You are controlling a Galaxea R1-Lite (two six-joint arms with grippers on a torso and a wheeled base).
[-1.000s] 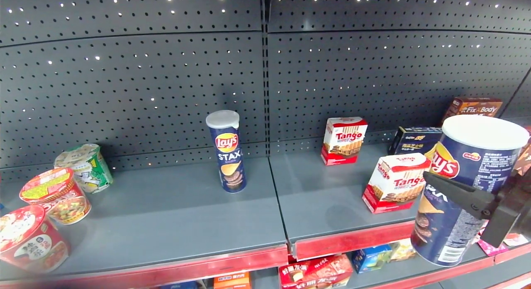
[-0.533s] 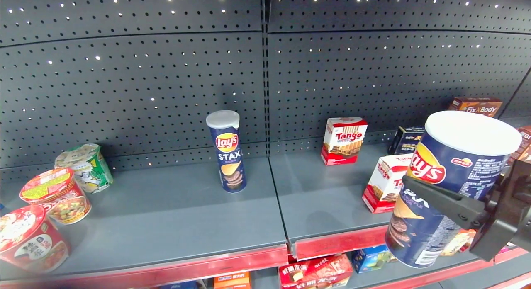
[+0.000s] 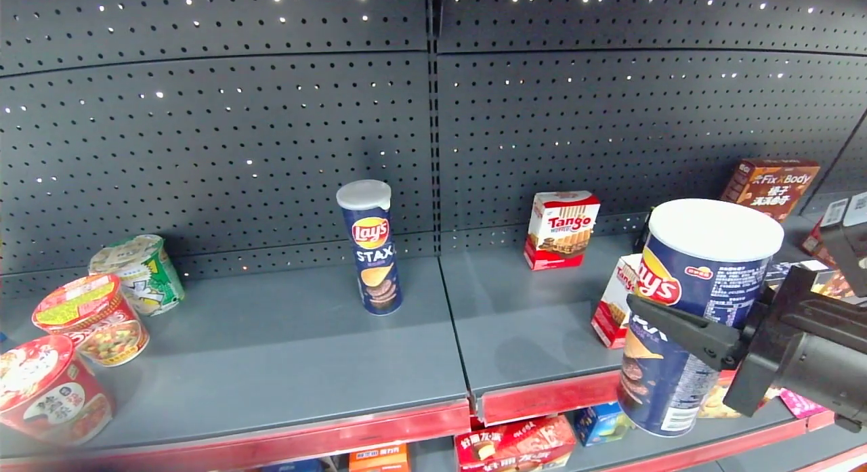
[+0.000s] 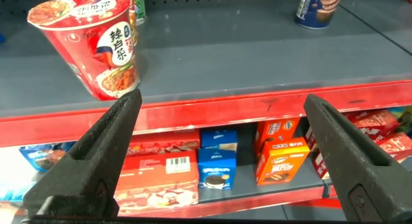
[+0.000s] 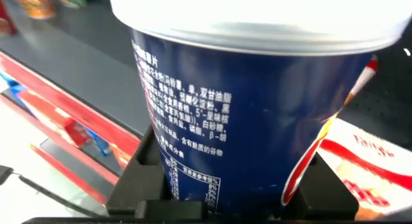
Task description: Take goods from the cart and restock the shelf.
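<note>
On the right of the head view, the right gripper is clamped on a blue chip can, held nearly upright at the shelf front, before a wafer box. In the left wrist view, the left gripper hangs with fingers spread wide below a red noodle cup. In the right wrist view, the can sits tight between black fingers.

Matt perforated metal shelf, glossy can

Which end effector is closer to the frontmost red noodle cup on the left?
Left. The left end effector is open just before the shelf edge by the red noodle cup; the right end effector grips a chips can far across the shelf.
</note>
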